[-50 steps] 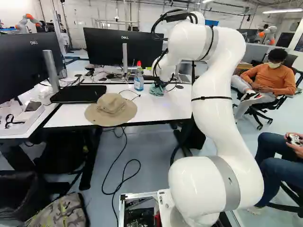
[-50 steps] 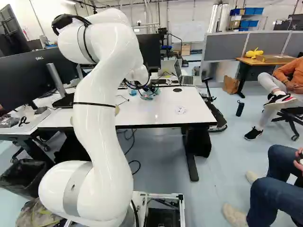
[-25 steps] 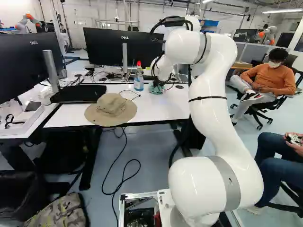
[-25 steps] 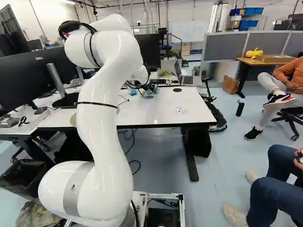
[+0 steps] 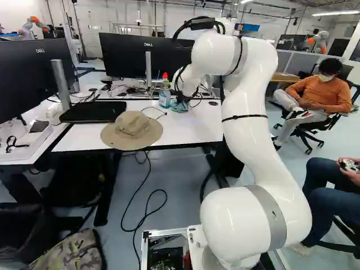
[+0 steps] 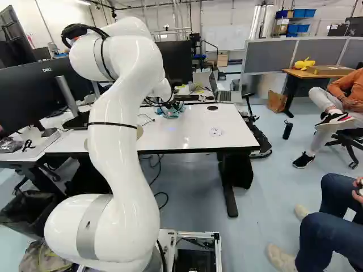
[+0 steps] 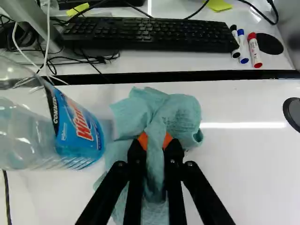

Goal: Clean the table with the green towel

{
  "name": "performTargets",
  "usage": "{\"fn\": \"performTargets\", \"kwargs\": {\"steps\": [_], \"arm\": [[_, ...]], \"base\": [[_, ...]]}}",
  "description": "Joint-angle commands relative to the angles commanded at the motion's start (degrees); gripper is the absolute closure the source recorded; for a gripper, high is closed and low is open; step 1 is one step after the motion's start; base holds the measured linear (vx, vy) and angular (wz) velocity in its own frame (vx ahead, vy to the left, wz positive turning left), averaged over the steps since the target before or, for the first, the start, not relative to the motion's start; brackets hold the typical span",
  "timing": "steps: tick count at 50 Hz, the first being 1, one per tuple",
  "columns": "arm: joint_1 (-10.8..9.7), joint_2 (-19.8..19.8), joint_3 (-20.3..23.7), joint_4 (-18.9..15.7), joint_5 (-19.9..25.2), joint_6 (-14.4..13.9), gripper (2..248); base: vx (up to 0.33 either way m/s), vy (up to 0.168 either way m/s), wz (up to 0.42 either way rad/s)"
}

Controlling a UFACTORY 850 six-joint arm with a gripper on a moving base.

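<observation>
My gripper (image 5: 181, 99) is low over the white table (image 5: 199, 128), beside the spray bottle (image 5: 164, 97). In the wrist view, the gripper (image 7: 155, 139) is shut on the green towel (image 7: 180, 112), a fold pinched between its orange pads. The rest of the cloth bunches ahead of the fingers and spreads under them onto the tabletop. The bottle with a blue label (image 7: 79, 129) stands close beside the towel, almost against it. In the right base view, a faint round scribble (image 6: 216, 132) marks the tabletop.
A keyboard (image 7: 150, 33) and several markers (image 7: 253, 49) lie beyond the dark table seam. The tan hat (image 5: 133, 129) sits near the front edge. A monitor (image 5: 147, 55) stands behind the bottle. Another robot (image 5: 34, 25) is far back.
In the left base view my gripper has moved left with the towel, from right of the bottle to close beside it. The base, hat and bottle have stayed put.
</observation>
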Motion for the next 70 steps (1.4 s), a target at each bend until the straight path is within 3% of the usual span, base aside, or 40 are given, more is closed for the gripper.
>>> {"fn": "performTargets", "kwargs": {"steps": [17, 31, 53, 70], "arm": [[-0.33, 3.80, 5.34, 0.00, 0.00, 0.00, 197], [-2.20, 4.27, 6.00, -0.01, -0.77, 0.00, 197], [-4.69, 1.08, 1.54, -0.01, -0.77, 0.00, 197], [-3.90, -2.11, -3.00, -0.01, -0.77, 0.00, 197]], "base": [[0.000, 0.000, 0.000], [0.000, 0.000, 0.000], [0.000, 0.000, 0.000], [0.000, 0.000, 0.000]]}}
